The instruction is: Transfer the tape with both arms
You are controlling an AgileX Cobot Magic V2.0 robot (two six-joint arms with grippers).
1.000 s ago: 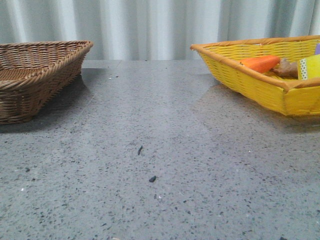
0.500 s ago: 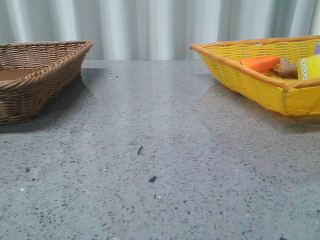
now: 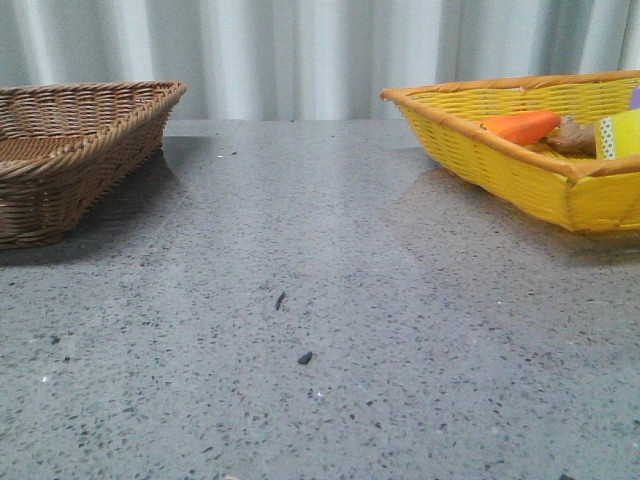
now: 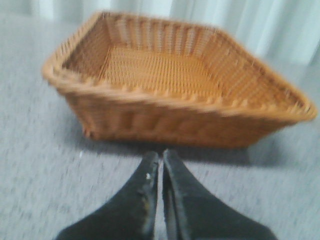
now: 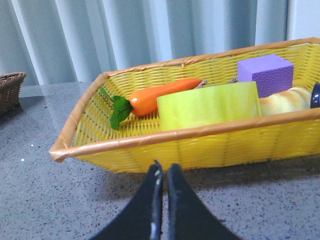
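The yellow tape roll (image 5: pixel 209 105) lies in the yellow basket (image 5: pixel 150 136), seen side-on beside an orange carrot (image 5: pixel 160 95). In the front view the tape (image 3: pixel 620 134) shows at the right edge inside the yellow basket (image 3: pixel 520 185). My right gripper (image 5: pixel 162 167) is shut and empty, low over the table just in front of the yellow basket's near wall. My left gripper (image 4: pixel 161 155) is shut and empty, just in front of the brown wicker basket (image 4: pixel 170 120). Neither gripper shows in the front view.
The brown basket (image 3: pixel 60 165) stands at the far left of the grey speckled table and looks empty. The yellow basket also holds a purple block (image 5: pixel 265 74), a pale bread-like item (image 5: pixel 285 100) and a dark object at the edge (image 5: pixel 316 95). White curtains hang behind.
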